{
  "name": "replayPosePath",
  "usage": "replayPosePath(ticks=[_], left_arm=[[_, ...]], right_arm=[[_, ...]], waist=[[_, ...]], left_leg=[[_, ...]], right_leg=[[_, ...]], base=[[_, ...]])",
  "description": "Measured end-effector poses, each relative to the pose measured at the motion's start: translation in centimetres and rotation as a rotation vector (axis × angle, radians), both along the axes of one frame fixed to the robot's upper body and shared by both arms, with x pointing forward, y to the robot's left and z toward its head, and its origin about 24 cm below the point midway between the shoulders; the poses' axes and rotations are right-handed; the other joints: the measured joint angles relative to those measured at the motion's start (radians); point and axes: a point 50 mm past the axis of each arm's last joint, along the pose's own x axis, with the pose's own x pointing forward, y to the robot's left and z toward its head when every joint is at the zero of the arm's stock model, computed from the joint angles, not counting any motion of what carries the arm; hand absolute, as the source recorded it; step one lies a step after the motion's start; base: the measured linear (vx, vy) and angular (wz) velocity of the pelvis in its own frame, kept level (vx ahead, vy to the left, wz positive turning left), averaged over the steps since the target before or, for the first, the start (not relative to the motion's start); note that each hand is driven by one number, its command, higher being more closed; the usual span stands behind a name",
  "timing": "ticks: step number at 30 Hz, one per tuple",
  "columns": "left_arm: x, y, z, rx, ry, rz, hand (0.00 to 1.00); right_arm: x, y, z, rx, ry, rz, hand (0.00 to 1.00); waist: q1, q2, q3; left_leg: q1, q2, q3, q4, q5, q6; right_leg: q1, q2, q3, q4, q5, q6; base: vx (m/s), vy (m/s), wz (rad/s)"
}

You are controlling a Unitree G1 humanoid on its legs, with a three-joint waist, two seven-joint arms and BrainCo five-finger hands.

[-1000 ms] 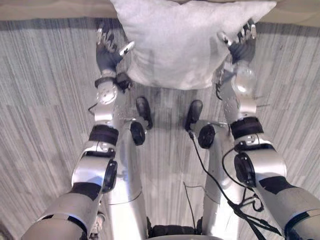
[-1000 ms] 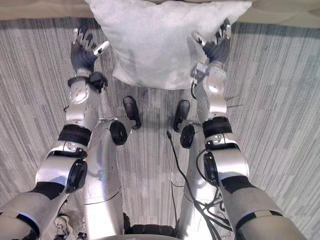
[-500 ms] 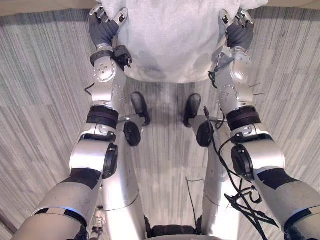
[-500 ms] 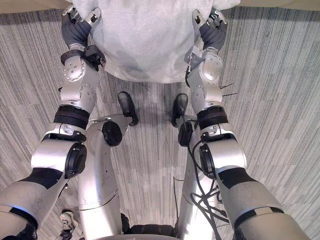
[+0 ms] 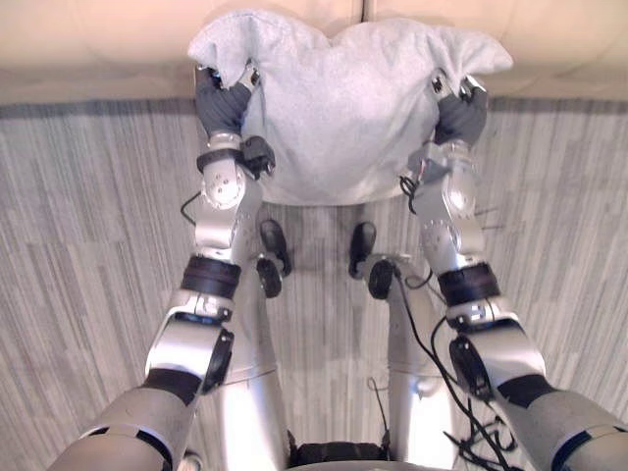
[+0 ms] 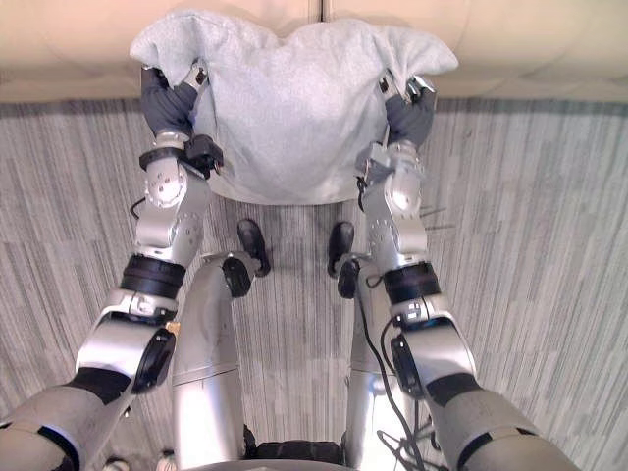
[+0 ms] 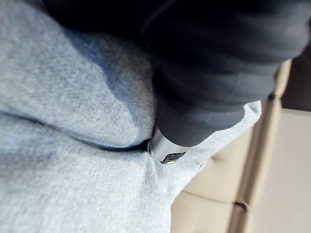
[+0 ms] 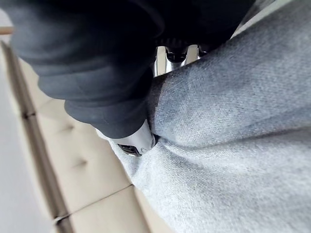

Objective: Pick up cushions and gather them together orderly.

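**No Legible Writing in Sight**

No text, label, brand mark, number or sign can be read anywhere in the scene. The grey cushion at the far centre shows plain woven fabric with no tag or print. The beige sofa along the far edge has bare panels and seams. The striped grey floor, its stripes running front to back in the near ground, carries no markings.
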Motion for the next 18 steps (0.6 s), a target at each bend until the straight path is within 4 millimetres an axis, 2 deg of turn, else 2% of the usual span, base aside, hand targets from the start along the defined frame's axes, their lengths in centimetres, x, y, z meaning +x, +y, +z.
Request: replayPosePath(ticks=[2, 3, 5, 6, 8, 12, 14, 15, 16, 18], left_arm=[[-1.6, -0.1, -1.8, -0.031, 0.014, -0.004, 1.0], [-2.0, 0.0, -2.2, -0.035, 0.016, 0.0, 1.0], [-3.9, 1.1, -4.7, -0.051, 0.064, 0.035, 1.0], [-4.3, 1.5, -5.6, -0.056, 0.087, 0.046, 1.0], [-5.9, 2.3, -8.7, -0.066, 0.188, 0.076, 1.0], [-8.0, 3.6, -11.2, -0.08, 0.271, 0.117, 1.0], [-9.0, 4.0, -11.6, -0.085, 0.286, 0.133, 1.0], [-9.6, 4.3, -11.6, -0.087, 0.284, 0.14, 1.0], [-9.7, 4.3, -11.6, -0.087, 0.284, 0.141, 1.0], [-10.0, 4.4, -11.9, -0.079, 0.297, 0.143, 1.0]], right_arm=[[-2.2, 0.0, -1.3, -0.052, -0.01, -0.02, 1.0], [-2.8, 0.1, -1.5, -0.073, -0.02, -0.021, 1.0], [-5.0, 0.9, -2.4, -0.148, -0.041, 0.0, 1.0], [-5.4, 1.2, -2.8, -0.166, -0.036, 0.009, 1.0], [-6.3, 2.1, -4.6, -0.232, 0.01, 0.045, 1.0], [-7.2, 3.1, -6.3, -0.278, 0.05, 0.129, 1.0], [-7.5, 3.6, -6.8, -0.301, 0.058, 0.164, 1.0], [-7.6, 3.7, -7.1, -0.324, 0.064, 0.182, 1.0], [-7.6, 3.7, -7.2, -0.329, 0.065, 0.185, 1.0], [-7.4, 3.6, -8.2, -0.367, 0.106, 0.195, 1.0]], waist=[[-0.005, -0.001, -0.002], [-0.005, -0.002, -0.004], [-0.003, -0.002, -0.045], [-0.004, -0.002, -0.061], [-0.003, -0.001, -0.129], [-0.002, -0.003, -0.155], [0.006, -0.003, -0.157], [0.021, -0.003, -0.157], [0.021, -0.003, -0.157], [0.015, -0.001, -0.156]], left_leg=[[0.17, -0.008, 0.017, -0.071, 0.005, -0.007], [0.211, -0.014, 0.022, -0.095, 0.005, -0.007], [0.345, -0.03, 0.049, -0.193, 0.009, -0.011], [0.373, -0.036, 0.055, -0.218, 0.011, -0.012], [0.466, -0.053, 0.072, -0.312, 0.02, -0.01], [0.573, -0.066, 0.08, -0.386, 0.025, -0.013], [0.617, -0.071, 0.081, -0.397, 0.018, -0.013], [0.648, -0.066, 0.081, -0.392, -0.014, -0.013], [0.653, -0.065, 0.081, -0.39, -0.02, -0.011], [0.707, -0.054, 0.078, -0.368, -0.074, -0.014]], right_leg=[[0.171, 0.002, -0.011, -0.084, 0.014, 0.003], [0.209, 0.002, -0.011, -0.108, 0.017, 0.008], [0.331, 0.004, -0.002, -0.205, 0.029, 0.025], [0.356, 0.007, 0.003, -0.229, 0.034, 0.029], [0.445, 0.015, 0.016, -0.338, 0.058, 0.04], [0.562, 0.031, 0.037, -0.452, 0.094, 0.047], [0.591, 0.03, 0.061, -0.458, 0.097, 0.05], [0.593, 0.035, 0.071, -0.419, 0.096, 0.051], [0.59, 0.035, 0.071, -0.407, 0.096, 0.052], [0.535, 0.023, 0.077, -0.184, 0.1, 0.065]], base=[[0.23, 0.025, 0.04], [0.22, 0.024, 0.02], [0.22, 0.029, -0.07], [0.23, 0.035, -0.16], [0.24, 0.049, -0.15], [0.2, 0.051, -0.16], [0.15, 0.066, -0.36], [0.11, 0.068, -0.44], [0.08, 0.09, -0.38], [0.04, 0.079, -0.12]])
